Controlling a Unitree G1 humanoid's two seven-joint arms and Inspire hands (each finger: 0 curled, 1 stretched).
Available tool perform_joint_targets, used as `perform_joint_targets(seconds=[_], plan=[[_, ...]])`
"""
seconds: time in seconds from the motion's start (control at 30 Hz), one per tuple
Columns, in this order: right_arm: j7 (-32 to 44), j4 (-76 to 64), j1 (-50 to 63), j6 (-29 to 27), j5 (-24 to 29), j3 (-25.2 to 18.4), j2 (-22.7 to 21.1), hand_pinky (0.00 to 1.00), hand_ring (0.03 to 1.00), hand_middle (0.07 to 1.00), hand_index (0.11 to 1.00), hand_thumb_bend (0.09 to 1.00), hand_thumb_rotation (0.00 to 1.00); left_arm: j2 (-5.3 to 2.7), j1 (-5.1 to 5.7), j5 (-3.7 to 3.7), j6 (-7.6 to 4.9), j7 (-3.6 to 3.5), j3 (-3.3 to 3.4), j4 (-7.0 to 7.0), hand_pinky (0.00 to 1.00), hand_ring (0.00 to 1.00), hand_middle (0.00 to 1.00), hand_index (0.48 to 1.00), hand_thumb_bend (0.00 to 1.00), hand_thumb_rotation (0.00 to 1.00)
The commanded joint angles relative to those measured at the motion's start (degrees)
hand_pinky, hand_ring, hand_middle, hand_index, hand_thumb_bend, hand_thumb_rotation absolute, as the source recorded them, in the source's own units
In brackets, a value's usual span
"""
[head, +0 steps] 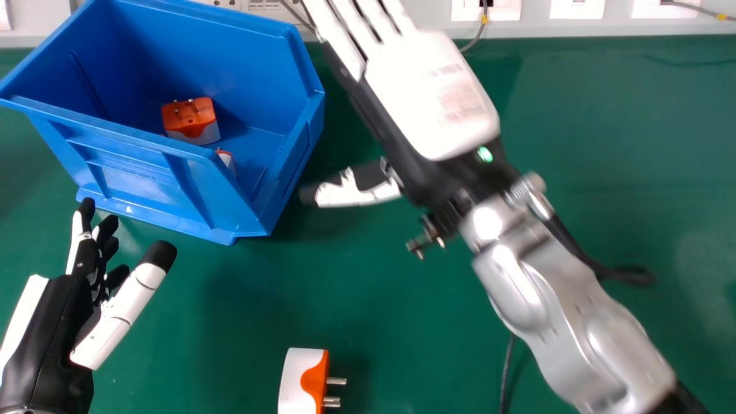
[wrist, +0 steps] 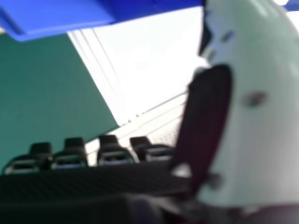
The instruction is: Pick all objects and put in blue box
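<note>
Green and smooth, a tabletop (head: 604, 144) bears an open blue plastic box (head: 135, 172); the robot's black-and-white right hand (head: 437, 98) hangs at the box's right, fingers straight and released. The black-and-white left hand (head: 60, 299) is nearer, fingers loosely parted, empty. A blocky orange-and-white plug adapter (head: 190, 118) lies inside the box; a white-and-orange two-pin adapter (head: 296, 379) lies outside, on the tabletop, and a partly hidden orange-and-white piece (head: 227, 160) inside.
</note>
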Motion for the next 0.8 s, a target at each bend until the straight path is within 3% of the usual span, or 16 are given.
perform_joint_targets(seconds=[0.0,0.1,0.23,0.4,0.6,0.77], plan=[[1.26,-5.56,3.54,0.51,-0.19,-1.69,-0.22,1.00,1.000,1.000,1.000,0.637,0.34,0.11,0.35,-0.06,-1.19,0.06,0.35,-0.70,0.94,1.00,1.00,1.000,0.83,0.72],[1.88,-8.79,8.54,0.18,-0.30,-2.21,-0.67,1.00,1.000,1.000,1.000,0.628,0.35,0.04,0.51,0.10,-1.38,0.15,0.29,-0.58,0.94,1.00,1.00,1.000,0.83,0.72],[1.53,-11.59,16.06,-1.39,0.56,-2.60,-1.53,0.99,1.000,1.000,1.000,0.627,0.37,0.07,0.47,0.88,-2.18,0.40,-0.10,0.15,0.94,1.00,1.00,1.000,0.83,0.72],[0.17,-12.14,25.30,-4.04,2.08,-2.54,-1.87,0.98,1.000,1.000,1.000,0.627,0.37,0.39,-0.04,1.68,-4.34,0.31,-0.28,2.62,0.94,1.00,1.00,1.000,0.81,0.71],[2.27,-13.89,31.17,-4.19,-0.18,-1.77,-2.26,0.94,1.000,1.000,1.000,0.631,0.35,0.20,-0.29,1.19,-6.65,-0.11,-0.12,5.24,0.94,1.00,1.00,1.000,0.80,0.69],[4.17,-15.17,35.37,-7.03,1.09,-0.19,-3.40,0.92,1.000,1.000,1.000,0.648,0.36,0.07,-0.36,0.87,-7.39,-0.07,0.00,6.12,0.94,1.00,1.00,1.000,0.80,0.68]])
